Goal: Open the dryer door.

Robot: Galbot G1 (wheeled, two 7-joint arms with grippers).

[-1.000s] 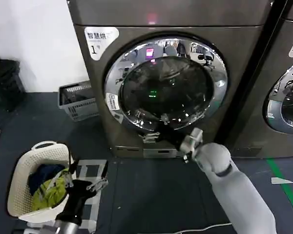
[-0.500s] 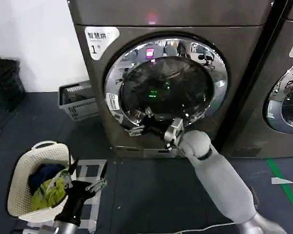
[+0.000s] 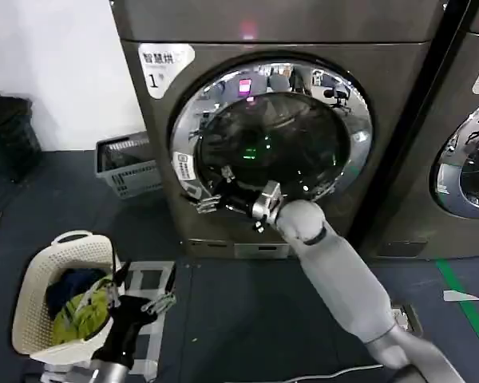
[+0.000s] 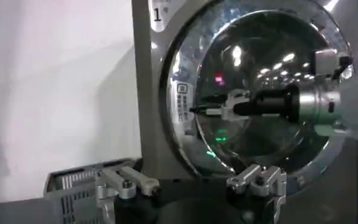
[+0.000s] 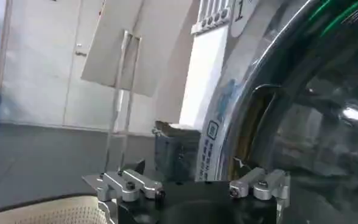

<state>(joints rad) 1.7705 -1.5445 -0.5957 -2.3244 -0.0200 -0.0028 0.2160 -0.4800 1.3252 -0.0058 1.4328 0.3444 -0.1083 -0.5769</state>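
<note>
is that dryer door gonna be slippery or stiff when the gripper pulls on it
Probably slippery: the dryer door has a wide polished chrome ring and domed glass, with little to hook. Likely rigid and fairly heavy, so it should swing as one piece, not flex. The right gripper sits at the ring's lower left edge, where the fingers may slide off.

Two dryers [image 3: 279, 48], two baskets [image 3: 32, 287]

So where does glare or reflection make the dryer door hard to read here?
Head view: the dryer door's chrome ring mirrors the room, and a green dot glows in the dark glass. Left wrist view: ceiling lights speckle the glass around the right gripper. Right wrist view: bright streaks cross the glass.
</note>
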